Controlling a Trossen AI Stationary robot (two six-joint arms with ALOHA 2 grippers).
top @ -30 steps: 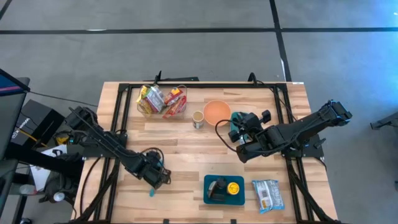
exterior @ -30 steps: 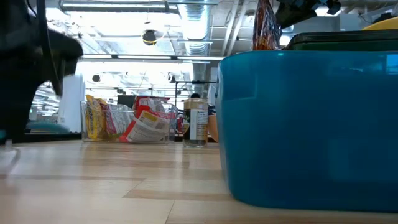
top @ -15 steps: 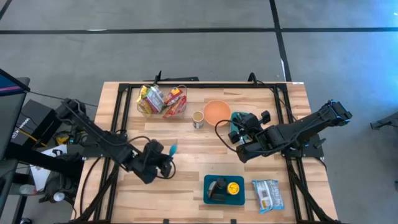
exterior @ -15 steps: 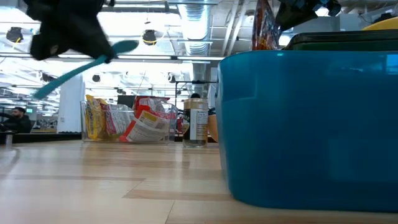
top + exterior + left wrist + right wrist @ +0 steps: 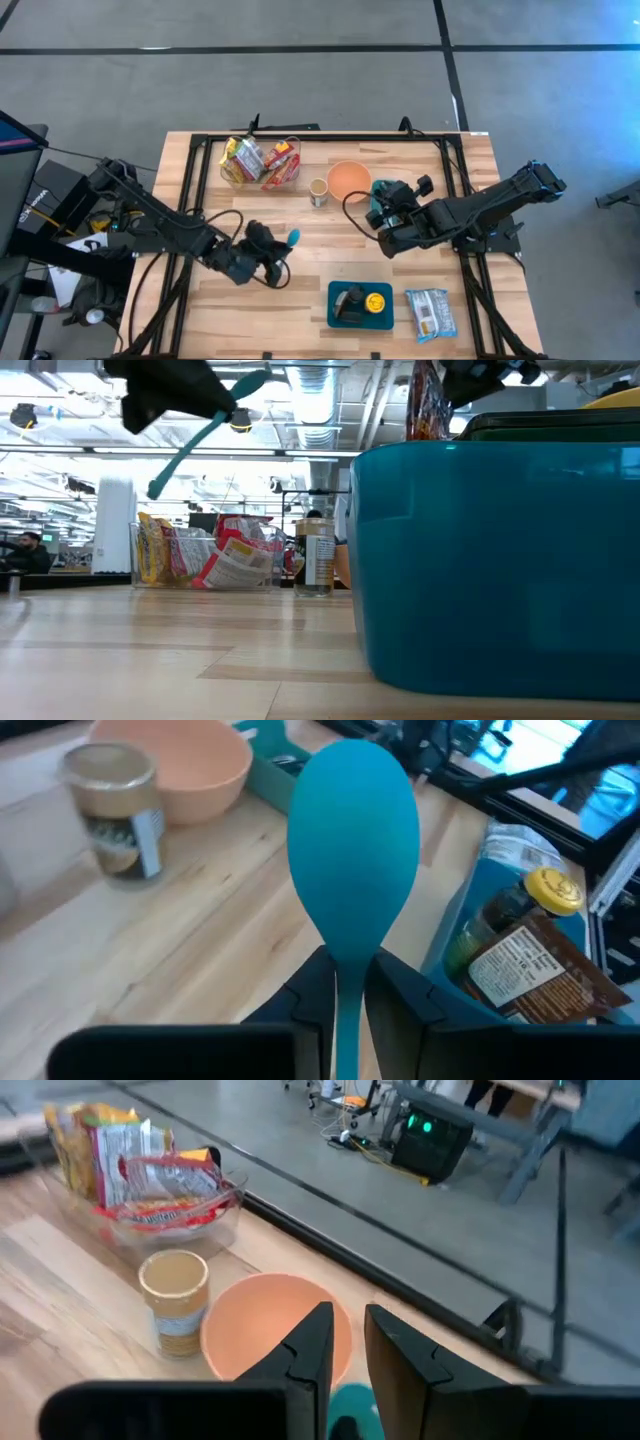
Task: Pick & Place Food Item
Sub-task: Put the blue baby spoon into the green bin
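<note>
On the light wooden plank table (image 5: 300,215), the left pincer (image 5: 268,247) hovers over the middle-left boards, its two dark fingers (image 5: 400,995) pinched on the thin handle of a teal plastic spoon (image 5: 352,870), whose oval bowl points out past the fingertips; in the low view the spoon (image 5: 205,430) hangs slanted, well above the boards. Toward the far edge stands a clear plastic bin of red and yellow snack packets (image 5: 260,162), then a small glass jar with a white label (image 5: 318,192), and just beside it a shallow peach-coloured bowl (image 5: 348,179). Nearer the front edge sits a deep teal rectangular tray (image 5: 336,296) holding a dark bottle with a yellow cap (image 5: 512,910) and a brown printed packet (image 5: 535,978); the spoon-carrying pincer is near this tray, apart from it on its left and slightly farther from the front edge. The right pincer (image 5: 384,212) waits just to the right of the peach bowl, its fingers (image 5: 312,1350) drawn narrow with a slim gap and nothing between them. At the front right corner, just beside the tray, lies a pale blue-and-white wrapped food packet (image 5: 431,312)
</note>
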